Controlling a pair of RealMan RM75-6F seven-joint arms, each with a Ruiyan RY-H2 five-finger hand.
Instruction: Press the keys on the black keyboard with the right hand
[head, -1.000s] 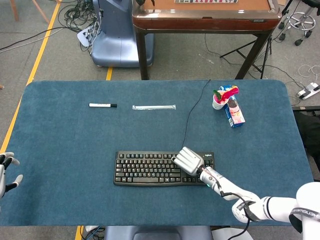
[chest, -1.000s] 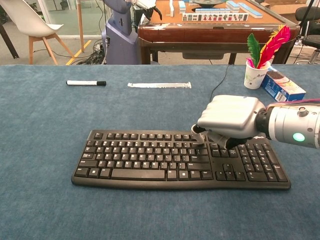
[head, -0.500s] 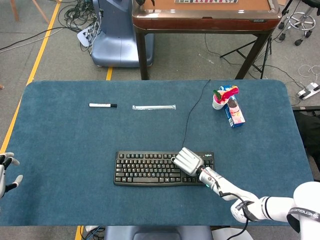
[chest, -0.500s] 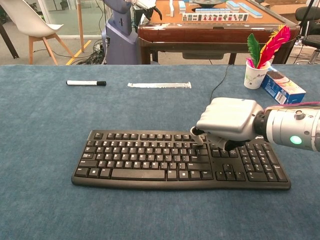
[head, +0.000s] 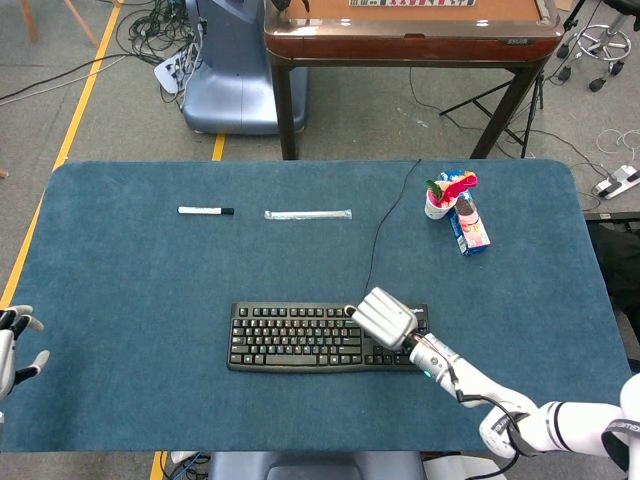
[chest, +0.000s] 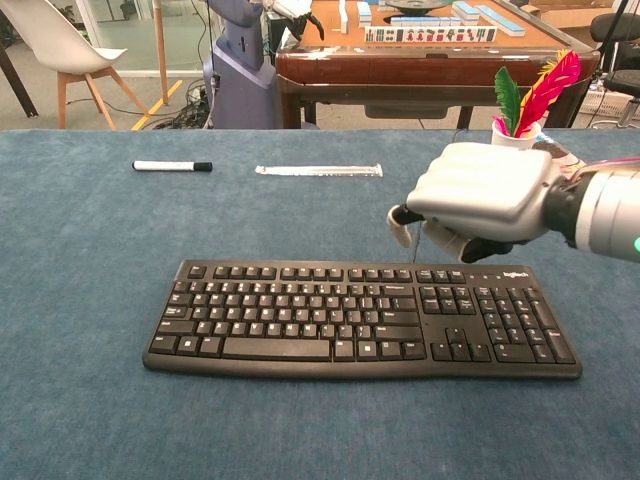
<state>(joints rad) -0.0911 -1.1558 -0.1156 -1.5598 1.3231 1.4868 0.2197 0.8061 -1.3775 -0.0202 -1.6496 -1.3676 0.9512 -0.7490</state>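
The black keyboard (head: 295, 337) (chest: 330, 320) lies near the front middle of the blue table, its cable running toward the far edge. My right hand (head: 383, 317) (chest: 480, 195) hovers above the keyboard's right part, lifted off the keys, over the far edge near the number pad. Its fingers are curled in with nothing in them, and one fingertip (chest: 399, 223) points down to the left. My left hand (head: 12, 345) shows at the table's left edge in the head view only, its fingers apart and empty, far from the keyboard.
A black-capped marker (head: 205, 211) (chest: 172, 166) and a clear wrapped stick (head: 307, 214) (chest: 318, 171) lie at the back left. A cup of coloured feathers (head: 440, 197) (chest: 545, 85) and a blue carton (head: 468, 230) stand back right. A brown table (head: 410, 30) stands beyond.
My right hand has risen off the keys and shifted slightly back and right; a second ago its fingertip touched the keys. The left hand and keyboard stay put.
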